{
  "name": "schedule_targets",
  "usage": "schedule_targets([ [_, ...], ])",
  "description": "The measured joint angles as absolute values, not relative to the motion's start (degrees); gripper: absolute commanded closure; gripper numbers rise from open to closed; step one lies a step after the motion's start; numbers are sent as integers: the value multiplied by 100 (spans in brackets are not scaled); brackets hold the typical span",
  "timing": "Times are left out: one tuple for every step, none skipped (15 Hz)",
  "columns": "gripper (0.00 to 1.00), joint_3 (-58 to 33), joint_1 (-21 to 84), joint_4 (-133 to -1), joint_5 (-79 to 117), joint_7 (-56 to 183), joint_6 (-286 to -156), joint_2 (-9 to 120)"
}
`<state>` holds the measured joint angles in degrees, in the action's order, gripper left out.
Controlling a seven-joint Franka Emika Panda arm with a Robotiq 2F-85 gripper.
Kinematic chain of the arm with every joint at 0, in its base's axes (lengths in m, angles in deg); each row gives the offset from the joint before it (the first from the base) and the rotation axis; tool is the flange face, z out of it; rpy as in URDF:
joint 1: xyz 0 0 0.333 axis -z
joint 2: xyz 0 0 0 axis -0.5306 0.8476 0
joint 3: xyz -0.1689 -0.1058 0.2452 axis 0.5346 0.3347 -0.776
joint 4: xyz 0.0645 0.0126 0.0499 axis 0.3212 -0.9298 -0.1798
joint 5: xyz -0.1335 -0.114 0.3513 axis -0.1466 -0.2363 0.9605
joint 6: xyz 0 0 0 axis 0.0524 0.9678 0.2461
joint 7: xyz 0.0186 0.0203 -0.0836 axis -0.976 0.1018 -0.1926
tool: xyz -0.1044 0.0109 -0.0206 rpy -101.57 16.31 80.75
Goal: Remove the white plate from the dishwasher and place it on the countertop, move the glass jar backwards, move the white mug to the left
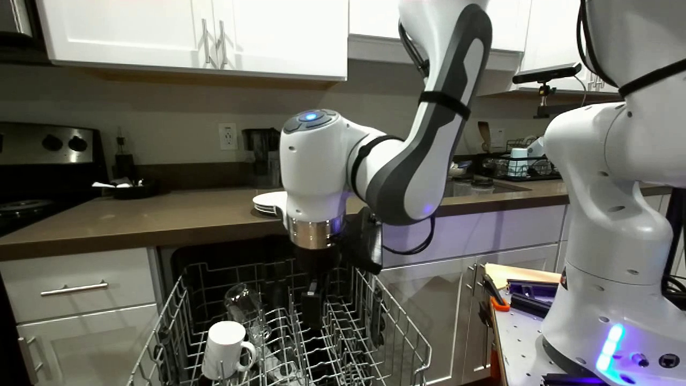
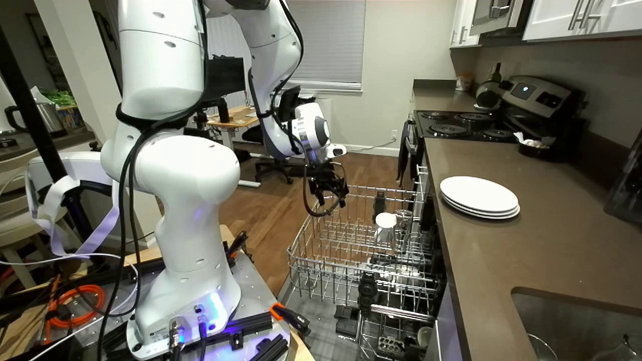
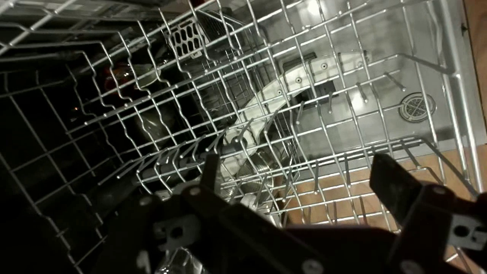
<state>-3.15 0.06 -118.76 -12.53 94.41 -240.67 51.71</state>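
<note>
Fingers [image 3: 392, 186] stood apart, wire tines [image 3: 316, 177] crowded beneath, smooth white mug [image 1: 224, 346] beside clear glass jar [image 1: 244, 304], black coil stove [image 2: 470, 125] beyond.

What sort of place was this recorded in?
A kitchen, probably in a home: in an exterior view there is a stove, an open dishwasher and a sink.

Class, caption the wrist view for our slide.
Open black two-fingered claw over a silvery metal wire dishwasher rack, brown wooden floor visible beyond.
</note>
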Motion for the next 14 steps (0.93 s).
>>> schedule_targets([
  [0, -406, 135, -12062, -1264, 9548, -24087, 4936],
  [0, -544, 326, -12235, -1264, 9592, -24091, 4711],
  [0, -706, 548, -12393, -1231, 9596, -24091, 4505],
  [0, -875, 773, -12533, -1171, 9588, -24091, 4329],
  [0, -1044, 992, -12663, -1066, 9566, -24091, 4172],
  [0, -1205, 1191, -12777, -889, 9498, -24091, 4036],
  [0, -1345, 1352, -12871, -678, 9409, -24091, 3927],
  [0, -1470, 1487, -12946, -453, 9295, -24091, 3836],
  [0, -1580, 1599, -13008, -236, 9182, -24090, 3755],
  [0, -1675, 1688, -13053, -35, 9070, -24089, 3690],
  [0, -1761, 1760, -13094, 165, 8967, -24086, 3628],
  [0, -1838, 1826, -13102, 203, 8941, -24085, 3602],
  [0, -1902, 1883, -13101, 203, 8941, -24085, 3604],
  [0, -1936, 1913, -13100, 203, 8941, -24085, 3611],
])
